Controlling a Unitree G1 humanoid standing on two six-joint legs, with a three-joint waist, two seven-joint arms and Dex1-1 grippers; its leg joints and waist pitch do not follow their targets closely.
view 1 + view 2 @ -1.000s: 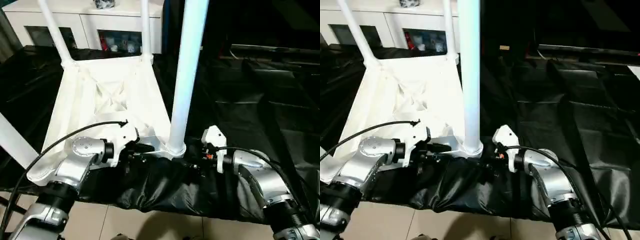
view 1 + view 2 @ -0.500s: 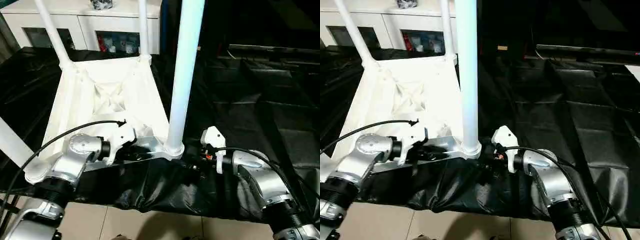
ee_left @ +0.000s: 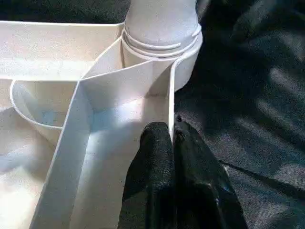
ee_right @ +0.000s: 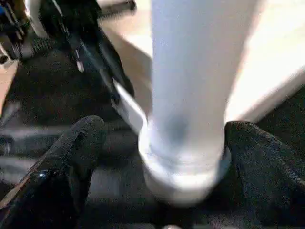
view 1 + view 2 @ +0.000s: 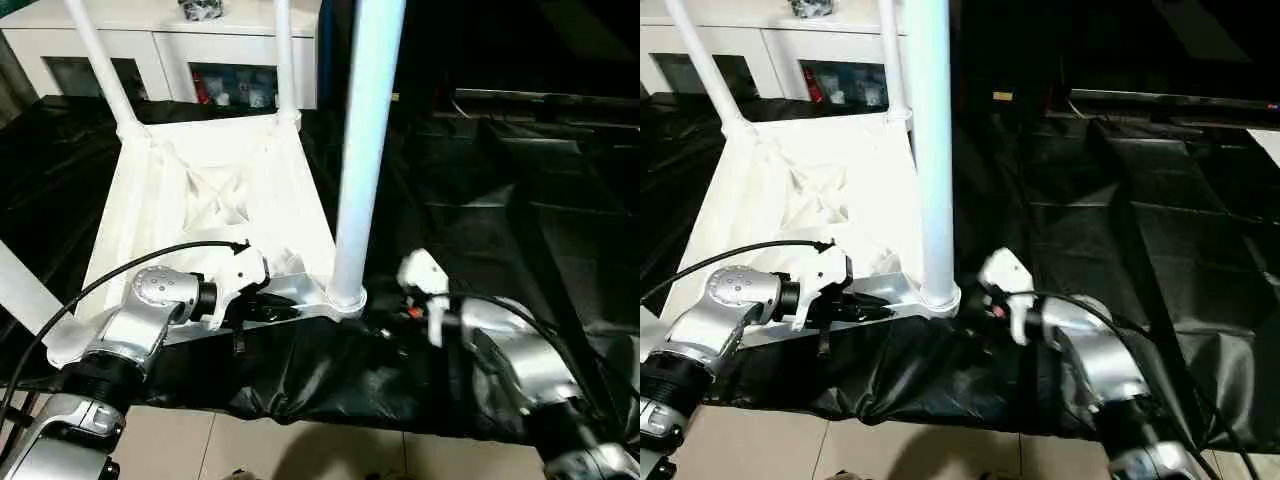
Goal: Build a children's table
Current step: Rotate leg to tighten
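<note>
The children's table lies upside down on a black sheet. Its white tabletop (image 5: 215, 195) shows the ribbed underside. Three legs stand in corner sockets: a near one (image 5: 360, 150), a far-left one (image 5: 95, 60) and a far-right one (image 5: 283, 50). Another leg (image 5: 20, 290) slants at the left edge. My left gripper (image 3: 170, 131) is shut on the tabletop's thin front rim (image 3: 170, 95), just beside the near leg's socket (image 3: 162, 52). My right gripper (image 4: 167, 138) is open, one finger (image 4: 76, 148) on each side of that leg's base (image 4: 190, 71), apart from it.
A white cabinet with glass doors (image 5: 170, 50) stands behind the table. The crinkled black sheet (image 5: 500, 180) stretches far to the right. Pale floor tiles (image 5: 300, 450) show under the sheet's front edge, between my forearms.
My left gripper has closed onto the tabletop's front rim. The right wrist has shifted slightly beside the near leg, jaws still wide.
</note>
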